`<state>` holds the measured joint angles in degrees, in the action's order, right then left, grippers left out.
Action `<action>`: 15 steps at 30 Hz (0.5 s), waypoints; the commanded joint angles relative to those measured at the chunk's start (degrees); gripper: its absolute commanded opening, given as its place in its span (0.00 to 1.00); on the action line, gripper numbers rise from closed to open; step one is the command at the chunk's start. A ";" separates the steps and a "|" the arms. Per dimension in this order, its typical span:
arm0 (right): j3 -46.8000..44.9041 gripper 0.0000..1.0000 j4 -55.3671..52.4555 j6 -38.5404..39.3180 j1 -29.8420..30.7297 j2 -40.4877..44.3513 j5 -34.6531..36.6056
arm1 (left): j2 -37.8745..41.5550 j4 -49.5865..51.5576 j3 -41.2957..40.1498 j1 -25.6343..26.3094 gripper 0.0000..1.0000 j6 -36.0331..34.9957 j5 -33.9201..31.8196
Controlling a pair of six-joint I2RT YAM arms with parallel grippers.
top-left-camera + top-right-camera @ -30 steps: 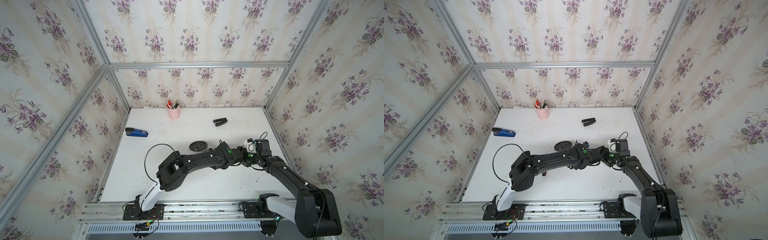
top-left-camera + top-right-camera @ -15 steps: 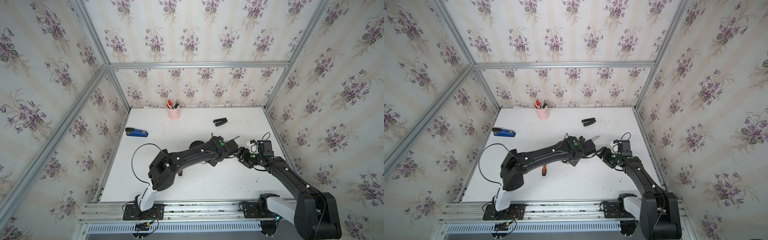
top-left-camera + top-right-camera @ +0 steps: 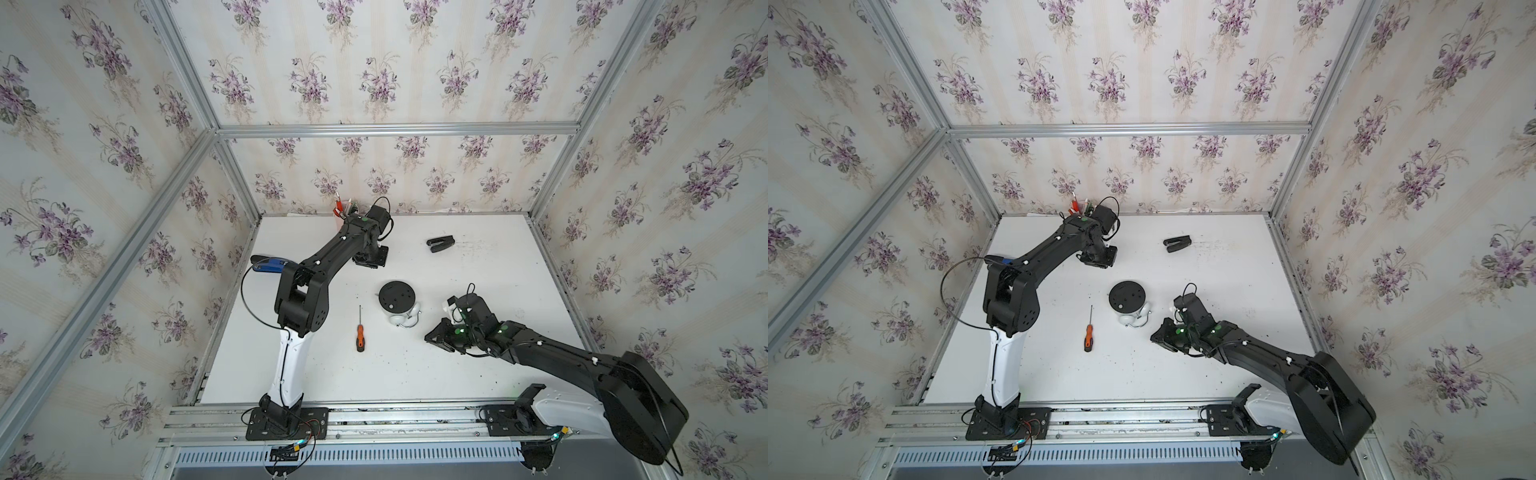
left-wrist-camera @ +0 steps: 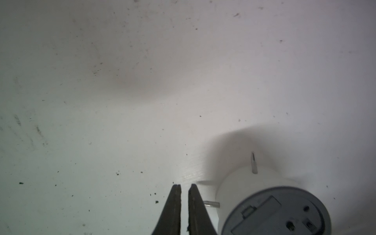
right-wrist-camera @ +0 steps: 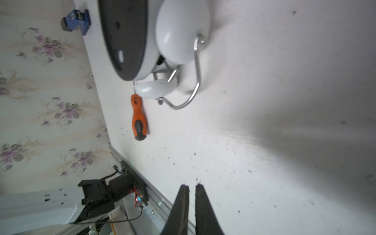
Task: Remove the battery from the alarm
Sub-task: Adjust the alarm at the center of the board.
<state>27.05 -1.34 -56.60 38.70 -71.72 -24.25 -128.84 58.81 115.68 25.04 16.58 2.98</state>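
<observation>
The alarm [image 3: 398, 302] lies face down at the table's middle, black round back up, white bells and handle toward the front; it also shows in the other top view [image 3: 1127, 301]. On the alarm's back [image 4: 274, 211] the compartment lid is closed, so the battery is hidden. My left gripper [image 4: 184, 186] is shut and empty, hanging behind the alarm toward the back [image 3: 371, 261], apart from it. My right gripper [image 5: 191, 186] is shut and empty, low over the table to the alarm's front right [image 3: 432, 336]. The alarm [image 5: 142, 40] lies ahead of it.
An orange-handled screwdriver [image 3: 360, 332] lies left of the alarm. A small black clip-like tool [image 3: 440, 243] sits at the back right. A blue stapler [image 3: 270, 264] lies by the left wall, partly behind my left arm. A cup of pens [image 3: 341, 206] stands at the back.
My left arm has swung from the table's middle back toward the rear, and its jaws have shut. The right gripper has drawn toward the front and shut too.
</observation>
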 commanded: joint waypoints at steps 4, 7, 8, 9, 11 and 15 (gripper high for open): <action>-0.74 0.09 6.79 -6.77 0.57 -5.91 4.01 | -0.36 0.66 -6.64 -0.04 0.10 5.25 3.42; 1.40 0.09 6.71 -5.70 0.50 -9.13 4.29 | 0.40 -0.92 -11.28 0.47 0.10 7.56 5.36; 2.29 0.09 6.38 -5.17 0.50 -9.97 4.23 | 0.48 -1.13 -12.23 0.94 0.10 7.61 5.32; 2.90 0.09 6.39 -4.95 0.50 -10.66 4.10 | 0.51 -0.86 -12.83 1.54 0.10 7.52 4.81; 4.15 0.09 5.26 -4.20 0.42 -11.35 4.54 | 0.64 -0.54 -14.21 2.23 0.10 7.84 4.76; 4.78 0.10 2.59 -2.26 -1.16 -11.17 5.21 | 1.95 -2.19 -16.86 4.13 0.10 8.40 5.71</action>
<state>31.66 2.98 -60.75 38.30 -83.05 -20.38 -127.68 57.56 99.68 28.45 23.70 7.57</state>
